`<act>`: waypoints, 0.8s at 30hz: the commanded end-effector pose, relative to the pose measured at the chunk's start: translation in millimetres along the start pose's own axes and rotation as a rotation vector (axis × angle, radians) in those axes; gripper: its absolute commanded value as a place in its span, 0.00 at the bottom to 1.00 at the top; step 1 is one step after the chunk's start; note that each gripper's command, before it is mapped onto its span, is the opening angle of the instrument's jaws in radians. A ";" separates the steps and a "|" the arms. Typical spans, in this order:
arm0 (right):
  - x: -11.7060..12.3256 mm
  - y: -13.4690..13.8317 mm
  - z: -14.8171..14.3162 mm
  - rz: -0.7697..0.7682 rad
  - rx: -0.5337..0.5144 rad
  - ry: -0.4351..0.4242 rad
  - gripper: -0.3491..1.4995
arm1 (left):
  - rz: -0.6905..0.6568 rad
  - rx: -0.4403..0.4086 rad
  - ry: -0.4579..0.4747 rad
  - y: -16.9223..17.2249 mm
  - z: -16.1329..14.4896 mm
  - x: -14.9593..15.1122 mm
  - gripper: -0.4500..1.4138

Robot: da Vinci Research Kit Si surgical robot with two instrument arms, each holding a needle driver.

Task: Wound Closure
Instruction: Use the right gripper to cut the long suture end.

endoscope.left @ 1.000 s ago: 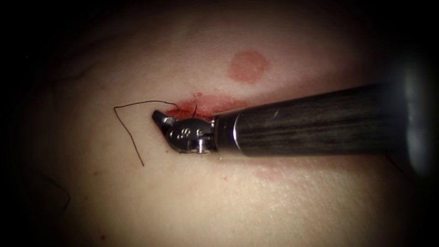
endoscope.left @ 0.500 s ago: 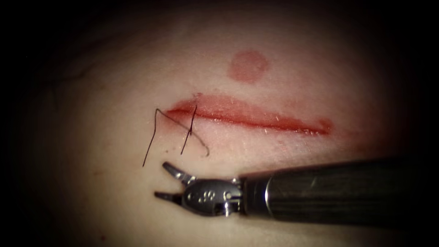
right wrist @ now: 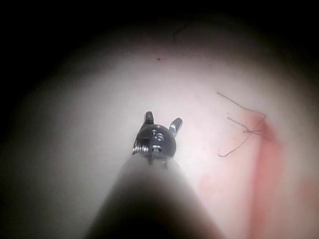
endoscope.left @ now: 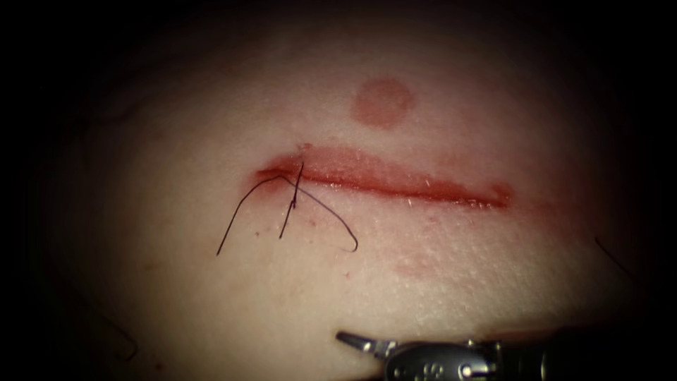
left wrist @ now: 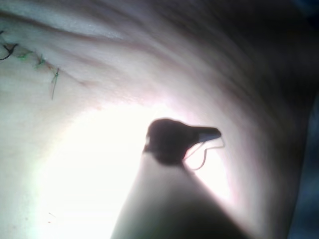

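Note:
The cut (endoscope.left: 395, 182) runs across the tissue (endoscope.left: 211, 106) as a red line. Near its left end sits a stitch (endoscope.left: 296, 185). Three loose dark thread ends (endoscope.left: 331, 219) spread from it over the tissue below the cut. My right tool (endoscope.left: 349, 344) lies at the lower edge, well below the cut. The right wrist view shows its jaws (right wrist: 162, 120) open and holding nothing, with the stitch's thread ends (right wrist: 244, 130) off to one side. In the left wrist view my left tool (left wrist: 212, 133) is shut, and a thin strand (left wrist: 205, 158), apparently thread, loops from its jaws.
A round reddish mark (endoscope.left: 382, 102) lies above the cut. Red fluid stains the cut's edges. Another dark strand (endoscope.left: 612, 257) crosses the tissue at the far right. A further stray strand (endoscope.left: 120, 335) lies at the lower left.
The right tool was shut at the stitch on the cut's left end. It has since opened and drawn back down to the lower edge. The thread ends now lie loose below the cut.

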 end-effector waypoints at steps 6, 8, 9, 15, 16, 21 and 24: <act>-2.0 2.3 1.4 0.055 -0.054 -0.005 0.94 | 0.221 0.242 -0.032 -4.1 1.7 -11.4 0.38; -2.1 3.0 1.5 0.061 -0.058 -0.007 0.94 | 0.322 0.271 -0.023 -5.9 2.3 -14.3 0.49; -2.1 3.7 1.7 0.068 -0.061 -0.011 0.95 | 0.404 0.274 -0.016 -7.8 3.3 -16.7 0.57; -2.0 5.3 1.9 0.082 -0.066 -0.020 0.95 | 0.445 0.205 0.007 -11.3 5.9 -21.3 0.60; -1.9 5.6 1.9 0.085 -0.068 -0.023 0.95 | 0.452 0.192 0.010 -11.7 6.3 -22.2 0.60; -1.7 8.0 1.6 0.103 -0.062 -0.012 0.95 | 0.485 0.022 -0.026 -13.5 6.9 -28.1 0.60; -1.9 10.3 0.9 0.114 -0.049 0.032 0.95 | 0.569 -0.072 -0.226 -15.3 6.3 -33.4 0.59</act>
